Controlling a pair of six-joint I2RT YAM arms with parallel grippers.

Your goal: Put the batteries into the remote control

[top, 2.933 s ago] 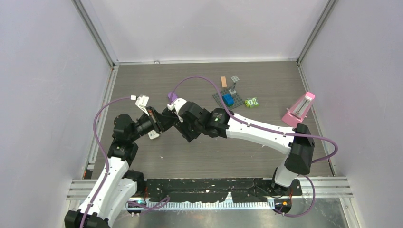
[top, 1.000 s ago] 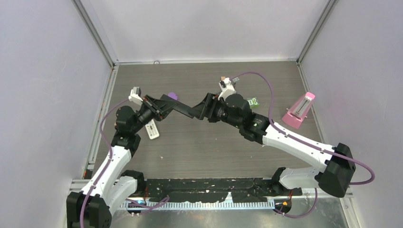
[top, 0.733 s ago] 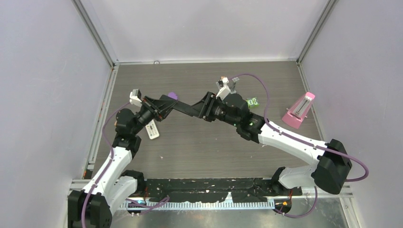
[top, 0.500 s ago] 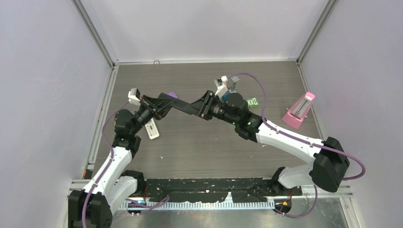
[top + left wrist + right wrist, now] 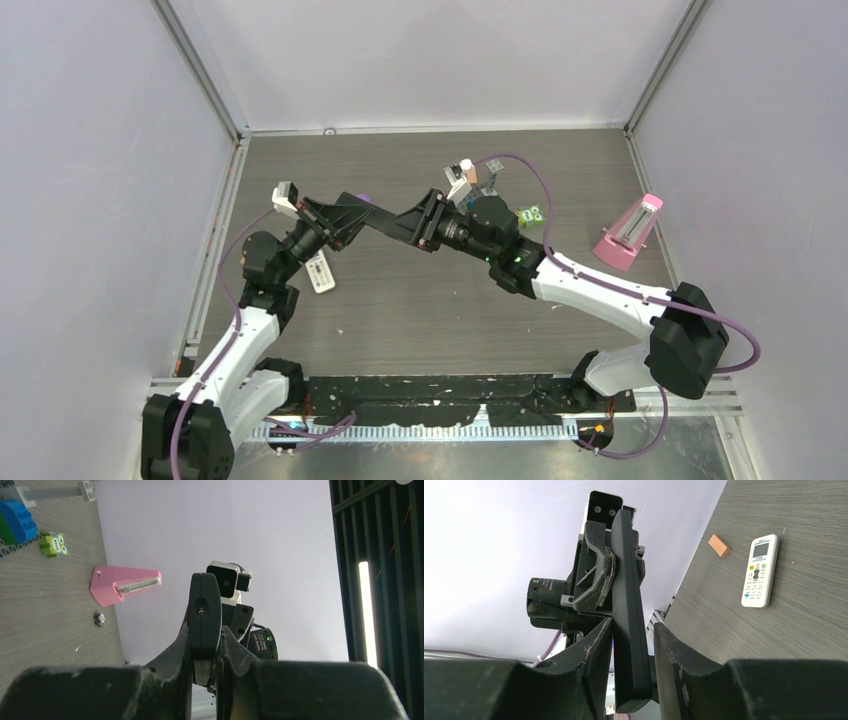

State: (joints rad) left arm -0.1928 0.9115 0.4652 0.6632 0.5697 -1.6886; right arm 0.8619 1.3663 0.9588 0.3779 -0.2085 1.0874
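A long black remote control (image 5: 385, 222) hangs in the air between my two grippers, above the table's left-centre. My left gripper (image 5: 345, 215) is shut on one end of it (image 5: 204, 610), with the fingers pinching its flat faces (image 5: 207, 655). My right gripper (image 5: 420, 222) has its jaws partly open round the other end (image 5: 626, 605), both fingers facing the remote's flat faces (image 5: 631, 650). No batteries show in any view.
A white remote (image 5: 320, 272) lies on the table under the left arm, with a small orange block (image 5: 719, 545) beyond it. A pink metronome (image 5: 630, 230) stands at the right. A green block (image 5: 530, 214) and a blue brick (image 5: 17, 522) sit at the back.
The right gripper's jaws have closed in on the black remote's free end. Both grippers and the remote have drifted toward the back.
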